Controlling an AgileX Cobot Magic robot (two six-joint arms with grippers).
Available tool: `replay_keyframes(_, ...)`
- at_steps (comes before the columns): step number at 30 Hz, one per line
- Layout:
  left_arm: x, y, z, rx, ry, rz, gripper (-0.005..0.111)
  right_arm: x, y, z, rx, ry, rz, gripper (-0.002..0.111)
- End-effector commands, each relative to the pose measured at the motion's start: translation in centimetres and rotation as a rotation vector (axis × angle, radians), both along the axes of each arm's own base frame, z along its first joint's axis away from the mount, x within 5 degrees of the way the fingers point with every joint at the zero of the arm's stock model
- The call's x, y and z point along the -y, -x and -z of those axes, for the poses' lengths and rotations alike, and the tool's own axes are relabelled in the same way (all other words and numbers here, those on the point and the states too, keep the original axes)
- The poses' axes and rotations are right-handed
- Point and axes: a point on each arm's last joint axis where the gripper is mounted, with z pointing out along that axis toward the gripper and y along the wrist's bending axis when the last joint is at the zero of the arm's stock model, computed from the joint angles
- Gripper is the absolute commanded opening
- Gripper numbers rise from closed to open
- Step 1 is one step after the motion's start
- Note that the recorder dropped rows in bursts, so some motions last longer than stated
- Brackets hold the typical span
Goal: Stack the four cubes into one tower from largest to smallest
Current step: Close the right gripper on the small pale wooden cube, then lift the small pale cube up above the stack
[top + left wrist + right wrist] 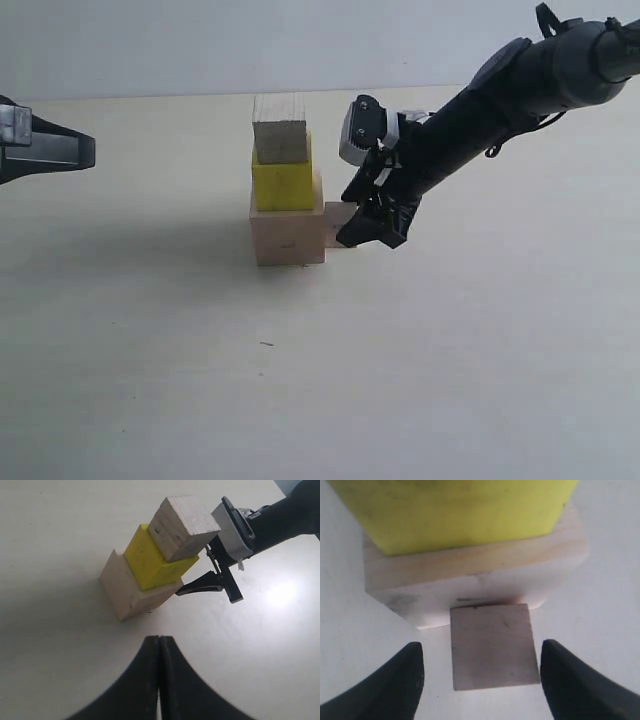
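Three cubes stand in a column: the large pale wooden cube (287,235) on the table, the yellow cube (283,184) on it, and the small wooden cube (280,130) on top. The smallest wooden cube (337,219) lies on the table against the large cube's right side. My right gripper (368,232) is open, and in the right wrist view its fingers (402,680) flank the smallest cube (492,647) without touching it. My left gripper (60,150) hangs far left, shut and empty (159,640).
The pale tabletop (400,380) spreads around the column on every side. The right arm (500,90) slants down from the upper right. A small dark speck (266,344) lies on the table in front of the column.
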Motion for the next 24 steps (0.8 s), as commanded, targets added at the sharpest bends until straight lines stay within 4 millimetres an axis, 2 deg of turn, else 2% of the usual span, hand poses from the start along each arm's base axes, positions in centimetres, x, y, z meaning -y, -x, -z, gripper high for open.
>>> replay_keyframes(1, 0.0, 0.2, -0.1, -0.004, 0.009, 0.001, 0.0, 0.1, 0.0, 0.0, -0.002, -0.006, 0.003, 0.063)
replay_keyframes(4, 0.0, 0.2, -0.1, -0.004, 0.009, 0.001, 0.0, 0.1, 0.0, 0.0, -0.003, -0.006, 0.005, 0.06)
replay_keyframes(6, 0.0, 0.2, -0.1, -0.004, 0.009, 0.001, 0.0, 0.1, 0.0, 0.0, -0.003, -0.006, 0.005, 0.051)
replay_keyframes(8, 0.0, 0.2, -0.1, -0.004, 0.009, 0.001, 0.0, 0.0, 0.1, 0.0, -0.024, -0.012, 0.009, 0.038)
replay_keyframes(9, 0.0, 0.2, -0.1, -0.004, 0.009, 0.001, 0.0, 0.0, 0.2, -0.1, -0.049, -0.018, 0.021, 0.021)
replay_keyframes(10, 0.0, 0.2, -0.1, -0.004, 0.009, 0.001, 0.0, 0.0, 0.3, -0.1, -0.057, -0.013, 0.028, 0.013)
replay_keyframes(11, 0.0, 0.2, -0.1, -0.004, 0.009, 0.001, 0.0, 0.2, 0.3, -0.3, -0.051, 0.008, 0.019, 0.0)
replay_keyframes(14, 0.0, 0.2, -0.1, -0.004, 0.009, 0.001, 0.0, 0.8, 0.5, -1.5, -0.003, 0.074, -0.03, 0.0)
replay_keyframes(16, 0.0, 0.2, -0.1, -0.004, 0.009, 0.001, 0.0, 1.3, 0.6, -3.1, 0.025, 0.121, -0.02, 0.0)
replay_keyframes(20, 0.0, 0.2, -0.1, -0.002, 0.008, -0.003, 0.0, 2.6, 0.6, -8.3, 0.133, 0.126, 0.042, 0.0)
replay_keyframes(24, 0.0, 0.2, -0.1, -0.002, 0.008, -0.003, 0.0, 4.2, 0.4, -13.6, 0.159, 0.058, 0.175, 0.0)
